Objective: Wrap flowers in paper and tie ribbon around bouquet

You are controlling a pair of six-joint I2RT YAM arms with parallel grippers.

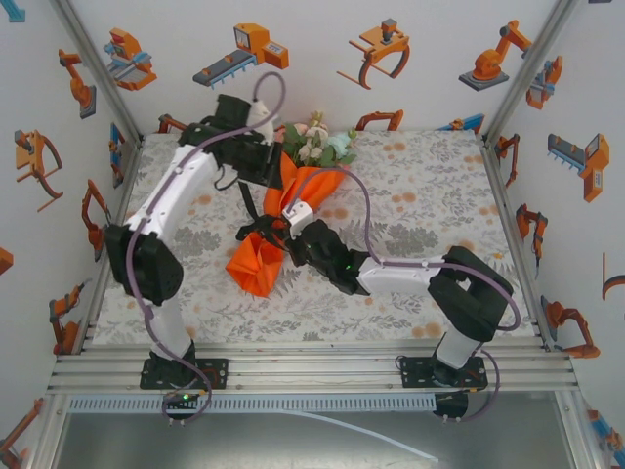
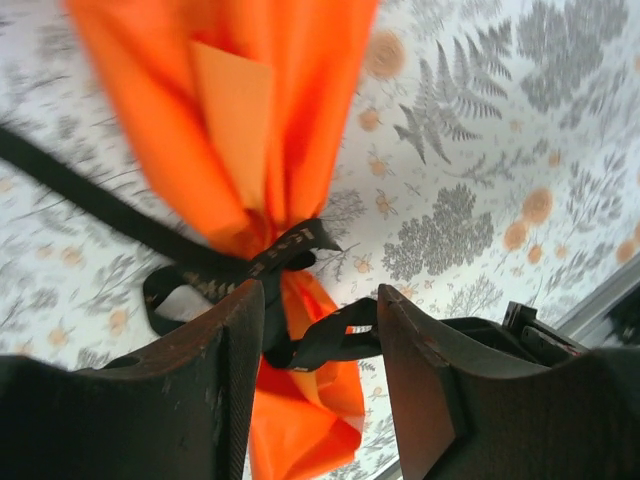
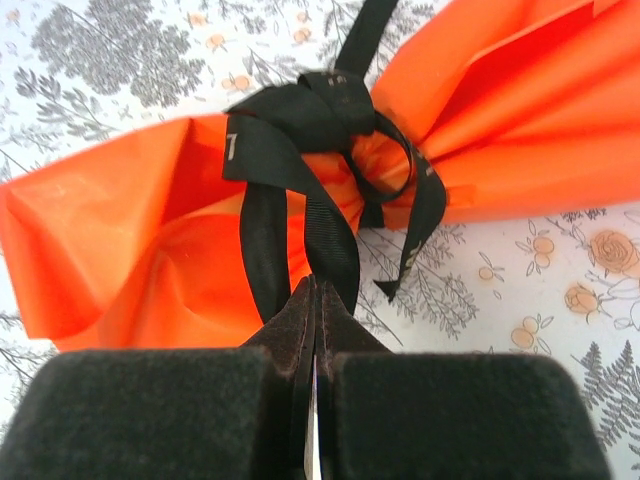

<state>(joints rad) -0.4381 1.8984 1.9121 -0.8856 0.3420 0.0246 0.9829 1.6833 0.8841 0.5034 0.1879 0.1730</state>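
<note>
The bouquet lies slanted on the table, its flowers (image 1: 317, 142) at the far end and the orange paper (image 1: 256, 262) flaring toward me. A black ribbon (image 3: 320, 110) is knotted round the paper's (image 3: 150, 230) narrow waist. My right gripper (image 3: 315, 292) is shut on a loop of that ribbon just below the knot. My left gripper (image 2: 315, 320) stands open over the waist, and the held ribbon (image 2: 335, 335) loop is well below its fingers (image 2: 225, 380). In the top view the left gripper (image 1: 262, 176) and the right gripper (image 1: 269, 233) flank the tied waist.
A grey floral cover (image 1: 430, 195) spreads over the table. White walls with robot stickers and slanted aluminium posts (image 1: 103, 73) close in the sides and back. The right arm's elbow (image 1: 474, 293) sits near the front right, by the metal rail (image 1: 312, 366).
</note>
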